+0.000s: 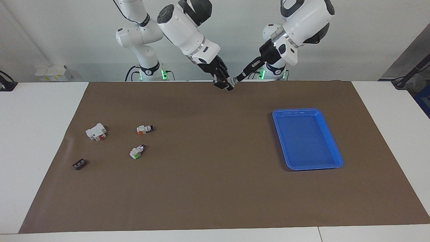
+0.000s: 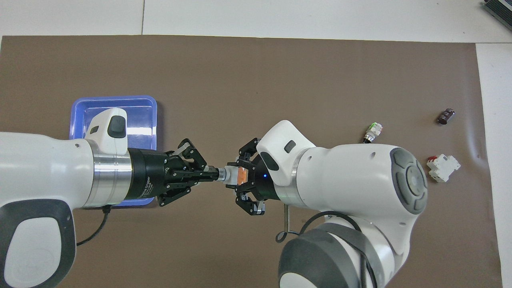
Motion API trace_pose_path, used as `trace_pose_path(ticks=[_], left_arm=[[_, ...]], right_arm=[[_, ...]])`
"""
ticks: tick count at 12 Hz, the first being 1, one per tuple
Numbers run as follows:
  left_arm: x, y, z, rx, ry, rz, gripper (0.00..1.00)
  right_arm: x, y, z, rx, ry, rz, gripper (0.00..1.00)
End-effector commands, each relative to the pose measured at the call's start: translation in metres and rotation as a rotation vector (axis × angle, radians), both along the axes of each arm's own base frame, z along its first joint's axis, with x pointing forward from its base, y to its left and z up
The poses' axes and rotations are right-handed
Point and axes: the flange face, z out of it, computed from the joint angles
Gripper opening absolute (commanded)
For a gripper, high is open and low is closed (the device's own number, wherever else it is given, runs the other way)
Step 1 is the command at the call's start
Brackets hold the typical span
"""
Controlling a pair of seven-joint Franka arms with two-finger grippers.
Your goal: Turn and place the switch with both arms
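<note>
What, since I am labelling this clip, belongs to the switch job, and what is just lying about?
Job: white orange-blocked plastic switch held aloft; white left arm; white right arm; both jaws shut on it; blue plastic tray, probably.
Lying about: second orange-blocked switch; green-blocked white switch; white block with red marks; small black part.

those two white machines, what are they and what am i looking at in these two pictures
They are two robot arms at a table. One picture faces them from across the table; the other looks down from above their end. Both hands, the left hand and the right hand, are shut on one small switch held in the air between them. On the brown mat lie a blue tray, another orange switch, a green switch, a white block and a small dark part.
</note>
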Motion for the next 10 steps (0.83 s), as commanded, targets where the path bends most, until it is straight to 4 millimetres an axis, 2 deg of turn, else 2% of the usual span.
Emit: trace_pose_path(ticks=[1,5,8,10], left_arm=[[-0.004,-0.004,-0.001,-0.012,-0.079,-0.118,0.0],[-0.005,-0.002,-0.004,0.007,-0.423,-0.552,0.0],[-0.006,-0.001,-0.003,0.034,-0.585,-0.772,0.0],[-0.001,0.007,-0.001,0.046,-0.701,-0.905,0.0]], right_arm=[[0.001,0.002,0.003,0.014,0.008,-0.014,0.0],[0.001,0.002,0.003,0.014,0.008,-0.014,0.0],[0.001,0.002,0.003,0.013,0.009,-0.013,0.0],[0.001,0.002,0.003,0.014,0.008,-0.014,0.0]])
